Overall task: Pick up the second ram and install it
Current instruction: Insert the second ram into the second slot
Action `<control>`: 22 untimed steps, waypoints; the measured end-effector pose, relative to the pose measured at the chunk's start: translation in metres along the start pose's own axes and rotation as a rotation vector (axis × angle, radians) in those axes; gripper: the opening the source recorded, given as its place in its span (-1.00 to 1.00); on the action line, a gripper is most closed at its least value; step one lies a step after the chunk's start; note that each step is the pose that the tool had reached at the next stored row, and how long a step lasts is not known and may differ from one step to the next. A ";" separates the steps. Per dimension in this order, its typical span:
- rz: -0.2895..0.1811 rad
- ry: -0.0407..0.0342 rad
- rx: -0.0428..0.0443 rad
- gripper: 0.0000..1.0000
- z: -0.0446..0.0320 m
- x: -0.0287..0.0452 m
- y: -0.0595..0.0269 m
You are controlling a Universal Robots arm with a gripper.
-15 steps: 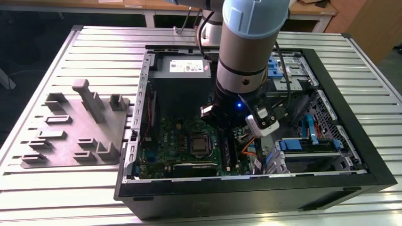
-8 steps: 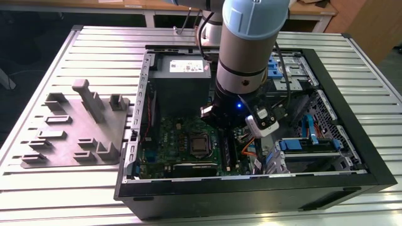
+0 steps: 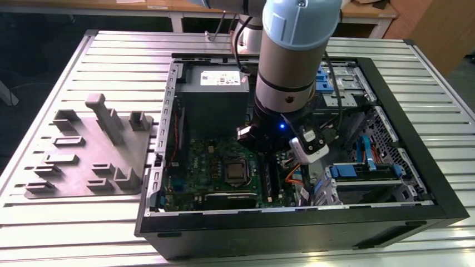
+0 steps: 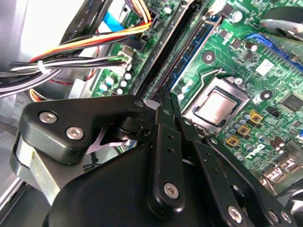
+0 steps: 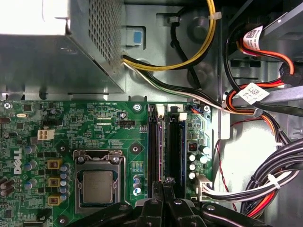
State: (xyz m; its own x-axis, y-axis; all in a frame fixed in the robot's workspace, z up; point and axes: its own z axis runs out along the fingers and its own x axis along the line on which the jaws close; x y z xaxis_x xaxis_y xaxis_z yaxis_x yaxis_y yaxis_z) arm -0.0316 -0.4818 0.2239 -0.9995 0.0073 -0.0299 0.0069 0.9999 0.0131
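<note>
While our pincer [image 5: 163,189] hangs over the motherboard [image 5: 94,137], fingers together, we see ram [image 5: 182,151] seated in its slot.

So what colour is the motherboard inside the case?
Green; the motherboard shows best in the first wrist view.

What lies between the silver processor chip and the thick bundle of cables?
In the first wrist view, the long black memory slots stand between the silver processor chip and the cable bundle.
</note>
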 end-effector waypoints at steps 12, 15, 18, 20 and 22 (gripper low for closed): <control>0.000 0.0001 -0.0046 -0.77 0.0057 0.0002 -0.0001; 0.000 0.0001 -0.0067 -0.77 0.0074 0.0002 -0.0001; 0.000 0.0002 -0.0076 -0.77 0.0089 0.0003 -0.0002; 0.000 0.0003 -0.0077 -0.77 0.0092 0.0003 -0.0002; 0.000 0.0002 -0.0080 -0.77 0.0094 0.0003 -0.0001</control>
State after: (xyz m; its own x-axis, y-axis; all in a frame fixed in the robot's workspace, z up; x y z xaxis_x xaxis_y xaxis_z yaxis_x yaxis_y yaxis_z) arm -0.0316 -0.4818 0.2145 -0.9995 0.0075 -0.0298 0.0069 0.9998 0.0211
